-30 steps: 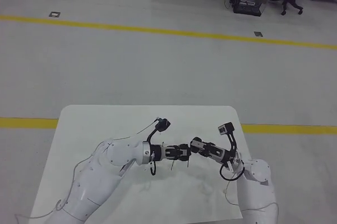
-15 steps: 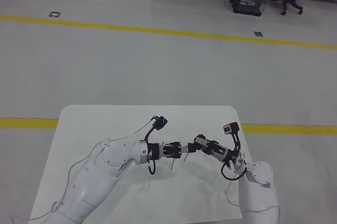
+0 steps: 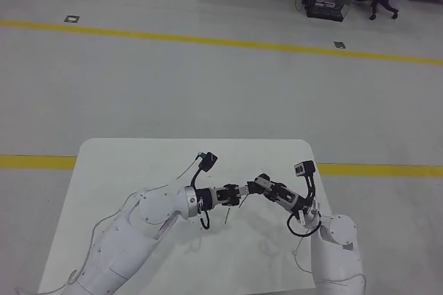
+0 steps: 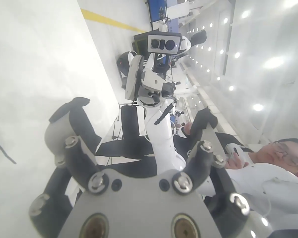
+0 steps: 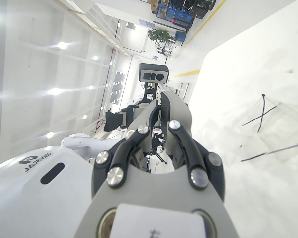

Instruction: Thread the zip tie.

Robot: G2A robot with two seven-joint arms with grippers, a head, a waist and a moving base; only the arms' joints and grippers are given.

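Zip ties: thin black straps, three counted flat on white table, two crossed. Left gripper fingers apart; right gripper pinched together.

Matt table, plastic zip tie

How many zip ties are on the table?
3. Two crossed zip ties on the table; a third zip tie lies apart nearby. Others may hide beneath the arms.
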